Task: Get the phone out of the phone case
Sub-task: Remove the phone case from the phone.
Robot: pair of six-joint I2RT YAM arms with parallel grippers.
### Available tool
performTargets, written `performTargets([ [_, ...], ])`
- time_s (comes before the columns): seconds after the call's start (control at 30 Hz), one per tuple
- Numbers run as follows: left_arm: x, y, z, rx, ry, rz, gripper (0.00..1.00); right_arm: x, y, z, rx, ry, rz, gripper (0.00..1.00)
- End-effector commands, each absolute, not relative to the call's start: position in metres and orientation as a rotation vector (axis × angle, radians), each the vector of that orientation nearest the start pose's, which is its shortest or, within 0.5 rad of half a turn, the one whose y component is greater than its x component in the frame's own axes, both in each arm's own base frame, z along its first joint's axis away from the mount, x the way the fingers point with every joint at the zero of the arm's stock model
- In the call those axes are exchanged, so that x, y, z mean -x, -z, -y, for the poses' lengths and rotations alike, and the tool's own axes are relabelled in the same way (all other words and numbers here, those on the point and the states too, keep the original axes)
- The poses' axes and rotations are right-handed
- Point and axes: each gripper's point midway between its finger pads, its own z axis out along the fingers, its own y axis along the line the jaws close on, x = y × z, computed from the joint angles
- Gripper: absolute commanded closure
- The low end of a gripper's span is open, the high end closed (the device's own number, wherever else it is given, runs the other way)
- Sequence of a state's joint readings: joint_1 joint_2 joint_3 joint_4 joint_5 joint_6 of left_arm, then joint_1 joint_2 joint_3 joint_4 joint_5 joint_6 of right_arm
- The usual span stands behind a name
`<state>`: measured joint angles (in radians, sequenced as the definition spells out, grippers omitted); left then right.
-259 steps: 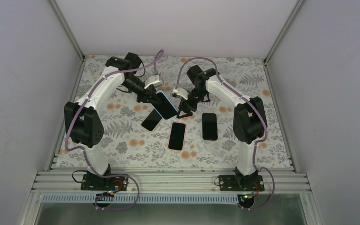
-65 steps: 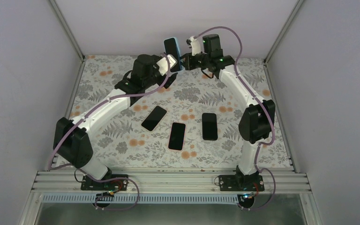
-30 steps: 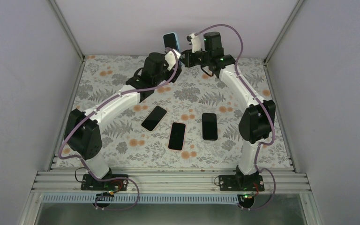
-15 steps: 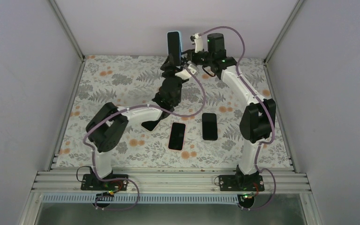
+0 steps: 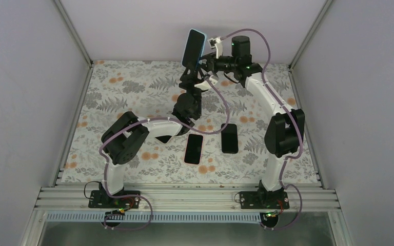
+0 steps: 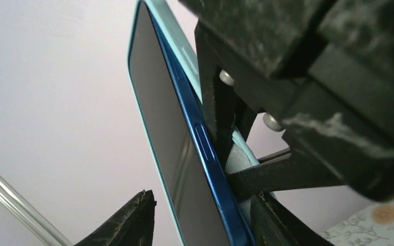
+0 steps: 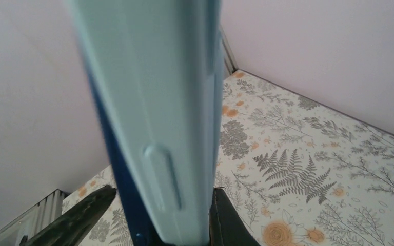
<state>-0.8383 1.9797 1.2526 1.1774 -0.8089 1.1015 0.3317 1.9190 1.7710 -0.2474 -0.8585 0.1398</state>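
Three phones (image 5: 229, 138) lie on the counter (image 5: 123, 92); one cased phone (image 5: 193, 48) stands aloft at 12 o'clock, top tipped toward 1. The right pincer (image 5: 201, 60) clamps it. The left pincer (image 5: 191, 72) is not gripping yet.

you're looking at four phones in all. three are lying on the floral table (image 5: 107, 97): the left phone (image 5: 164, 138), partly hidden under an arm, the middle phone (image 5: 194, 148) and the right phone (image 5: 229, 138). the fourth phone (image 6: 166, 154) is sitting up in the air, and it's wearing the only phone case (image 7: 159, 102), a pale blue one. two arms are showing, the left arm (image 5: 133, 128) and the right arm (image 5: 267, 97), each carrying one gripper: the left gripper (image 6: 200, 225) and the right gripper (image 7: 151, 225).
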Motion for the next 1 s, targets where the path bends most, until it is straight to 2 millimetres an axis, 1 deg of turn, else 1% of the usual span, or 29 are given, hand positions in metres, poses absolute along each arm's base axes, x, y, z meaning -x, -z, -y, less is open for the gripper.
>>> performTargets([
  [0.0,-0.457,-0.352,0.234,-0.212,-0.779,-1.224,0.54,-0.37,-0.321,-0.307,0.956,-1.558,-1.867,0.97],
  [0.17,-0.453,-0.352,0.233,-0.225,-0.787,-1.205,0.55,-0.371,-0.316,-0.302,0.948,-1.559,-1.877,0.97],
  [0.27,-0.451,-0.351,0.237,-0.242,-0.758,-1.211,0.64,-0.376,-0.313,-0.301,0.925,-1.541,-1.89,0.97],
  [0.37,-0.448,-0.351,0.246,-0.272,-0.723,-1.209,0.75,-0.381,-0.311,-0.301,0.899,-1.526,-1.905,0.97],
  [0.53,-0.445,-0.352,0.255,-0.289,-0.722,-1.194,0.91,-0.387,-0.31,-0.3,0.882,-1.509,-1.916,0.97],
  [0.67,-0.439,-0.35,0.261,-0.302,-0.718,-1.183,0.98,-0.394,-0.303,-0.294,0.856,-1.485,-1.936,0.97],
  [0.73,-0.434,-0.352,0.263,-0.31,-0.713,-1.176,0.98,-0.403,-0.297,-0.286,0.827,-1.461,-1.954,0.97],
  [0.8,-0.43,-0.352,0.266,-0.329,-0.702,-1.176,0.98,-0.421,-0.287,-0.272,0.774,-1.375,-2.004,0.97],
  [0.9,-0.423,-0.355,0.269,-0.366,-0.683,-1.193,0.98,-0.447,-0.265,-0.244,0.679,-1.234,-2.087,0.97],
  [0.97,-0.419,-0.351,0.27,-0.406,-0.661,-1.217,0.98,-0.461,-0.251,-0.222,0.624,-1.137,-2.129,0.97],
])
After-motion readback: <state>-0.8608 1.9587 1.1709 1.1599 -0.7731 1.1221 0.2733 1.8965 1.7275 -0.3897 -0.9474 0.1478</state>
